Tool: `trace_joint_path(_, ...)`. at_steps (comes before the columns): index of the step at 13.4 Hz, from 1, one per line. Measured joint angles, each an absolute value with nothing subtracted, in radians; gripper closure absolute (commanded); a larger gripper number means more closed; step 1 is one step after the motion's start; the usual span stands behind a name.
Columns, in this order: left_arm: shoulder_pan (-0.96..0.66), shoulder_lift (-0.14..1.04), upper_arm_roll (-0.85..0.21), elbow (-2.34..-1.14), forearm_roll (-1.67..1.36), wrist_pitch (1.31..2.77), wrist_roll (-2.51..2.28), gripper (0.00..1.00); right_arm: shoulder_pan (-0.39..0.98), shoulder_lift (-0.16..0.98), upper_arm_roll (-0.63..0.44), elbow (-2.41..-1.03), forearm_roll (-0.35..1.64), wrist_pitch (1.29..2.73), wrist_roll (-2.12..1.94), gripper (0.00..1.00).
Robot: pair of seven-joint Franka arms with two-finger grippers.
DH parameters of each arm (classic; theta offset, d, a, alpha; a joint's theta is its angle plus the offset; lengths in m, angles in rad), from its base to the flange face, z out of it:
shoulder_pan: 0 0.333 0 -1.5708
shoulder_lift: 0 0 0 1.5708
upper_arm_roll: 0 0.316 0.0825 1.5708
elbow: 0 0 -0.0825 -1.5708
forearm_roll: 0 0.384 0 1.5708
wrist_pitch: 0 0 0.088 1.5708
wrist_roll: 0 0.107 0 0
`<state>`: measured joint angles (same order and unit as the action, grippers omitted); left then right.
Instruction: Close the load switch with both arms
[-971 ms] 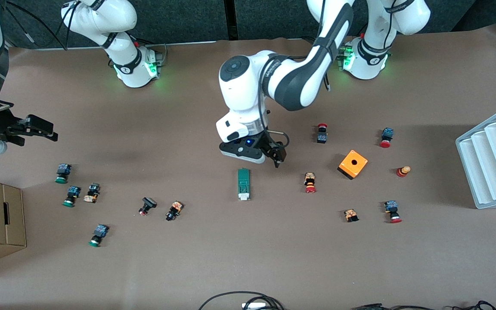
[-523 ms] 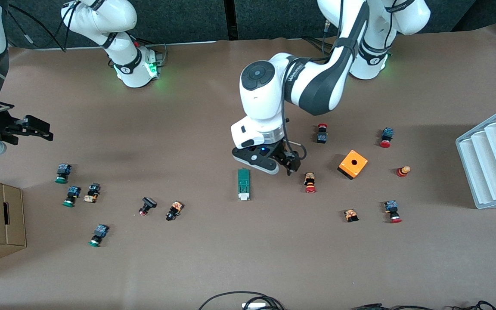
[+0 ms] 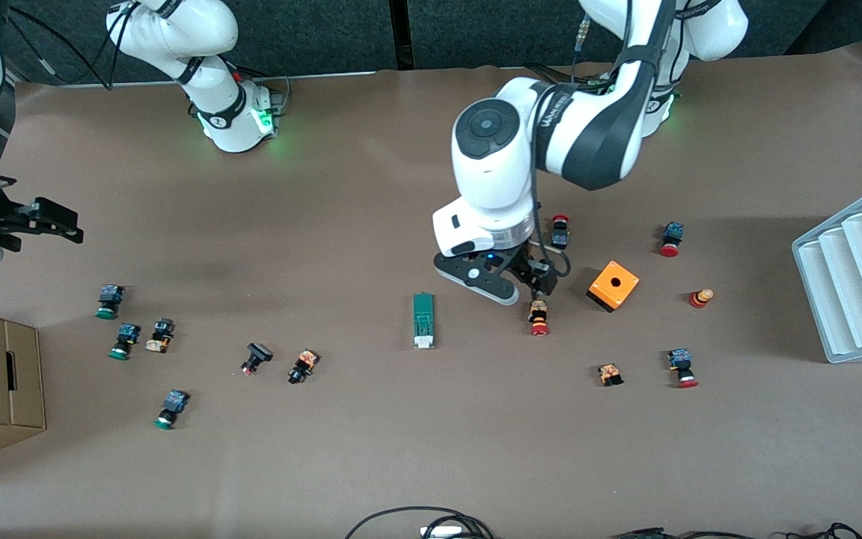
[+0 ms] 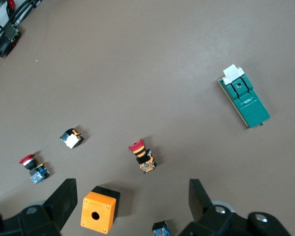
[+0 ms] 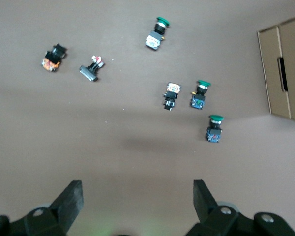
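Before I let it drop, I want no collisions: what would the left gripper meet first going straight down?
Probably bare table. The open left gripper points down beside the red-capped push-button and orange cube; depth is unclear, so a finger might clip either.

Bare table all round the load switch (image 3: pixel 423 320), nearest red push-button (image 3: pixel 539 317) well apart, orange cube (image 3: pixel 613 285) farther off

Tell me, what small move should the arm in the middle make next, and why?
Probably keep on toward the orange cube and descend. The left end effector hangs open beside the load switch, over the table toward the orange cube, holding nothing. The switch lies untouched. The right end effector waits open at the table's edge.
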<state>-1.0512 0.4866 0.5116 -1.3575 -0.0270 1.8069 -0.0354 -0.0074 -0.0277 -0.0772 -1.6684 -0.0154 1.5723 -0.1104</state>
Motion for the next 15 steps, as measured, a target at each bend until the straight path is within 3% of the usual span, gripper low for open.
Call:
trace_joint_path(4, -0.805, 0.413, 0.348, -1.355, -0.032, 1.79, -0.019, 0.0, -0.004, -0.027, -0.066, -1.665, -0.01, 1.572, -0.037, 0.0)
trace_joint_path(7, -0.699, 0.368, 0.287, -1.355, -0.032, 1.759, -0.003, 0.0, -0.002, -0.024, -0.06, -1.665, -0.007, 1.572, -0.02, 0.0)
trace_joint_path(15, -0.311, 0.293, -0.015, -1.356, 0.036, 1.716, -0.001, 0.0, -0.002, -0.018, -0.061, -1.665, -0.007, 1.572, -0.016, 0.0)
